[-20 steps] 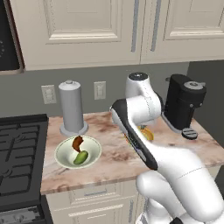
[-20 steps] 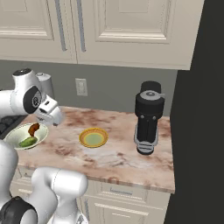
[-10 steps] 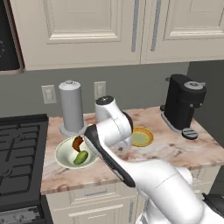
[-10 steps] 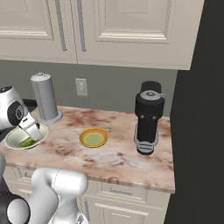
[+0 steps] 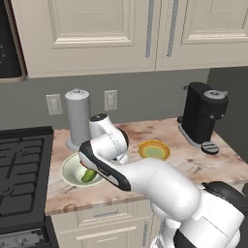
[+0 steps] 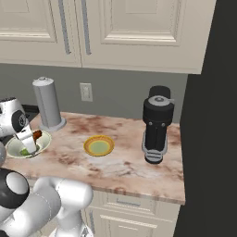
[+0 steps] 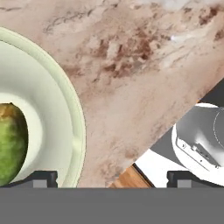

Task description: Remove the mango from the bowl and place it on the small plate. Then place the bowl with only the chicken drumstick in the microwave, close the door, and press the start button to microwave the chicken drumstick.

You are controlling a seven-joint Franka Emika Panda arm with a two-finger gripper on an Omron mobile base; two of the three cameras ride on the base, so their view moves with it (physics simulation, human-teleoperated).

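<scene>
End effector (image 7: 111,177) fingers spread wide, empty, beside bowl (image 7: 65,113) rim; mango (image 7: 11,142) inside bowl.

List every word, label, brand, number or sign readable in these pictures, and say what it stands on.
None can be read.
The coffee machine, the grey canister and the wall outlets carry no legible marks.
The stove's front panel shows small marks, too blurred to read.

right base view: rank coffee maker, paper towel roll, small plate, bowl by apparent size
1. Coffee maker
2. Paper towel roll, close to it but farther back, so unsure
3. Bowl, partly hidden by the arm
4. Small plate, looks much like the bowl
</scene>
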